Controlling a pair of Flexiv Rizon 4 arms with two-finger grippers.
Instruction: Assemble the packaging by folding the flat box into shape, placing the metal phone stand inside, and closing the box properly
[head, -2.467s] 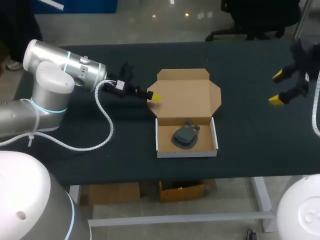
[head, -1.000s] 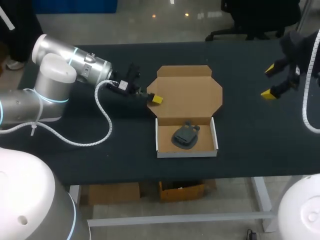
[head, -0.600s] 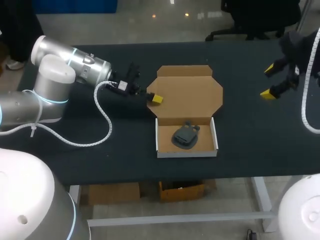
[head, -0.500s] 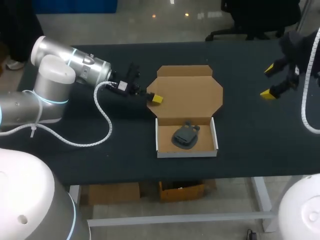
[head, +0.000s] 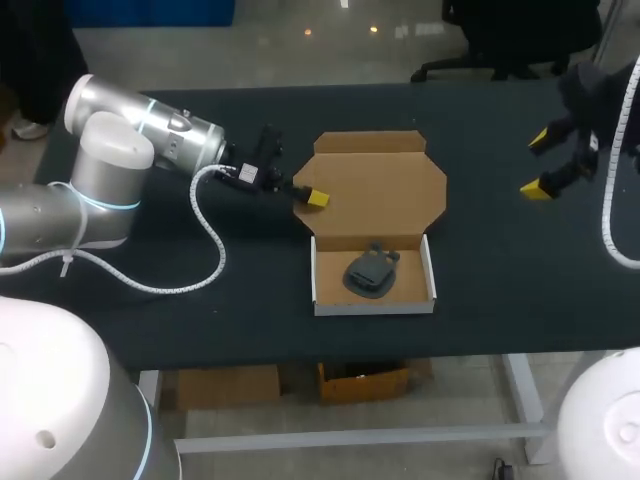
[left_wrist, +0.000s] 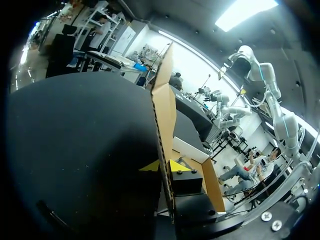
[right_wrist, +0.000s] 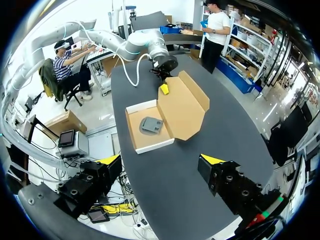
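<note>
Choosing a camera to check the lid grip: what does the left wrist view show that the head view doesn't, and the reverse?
Only left wrist: the lid edge-on, a yellow tip against each face. Only head: the phone stand in the box's tray, and the right gripper, open, far off to the right. Both: the left gripper at the lid's left edge.

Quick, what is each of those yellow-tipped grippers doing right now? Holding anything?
Left gripper: closed on the side edge of the box lid.
Right gripper: open, holding nothing.
</note>
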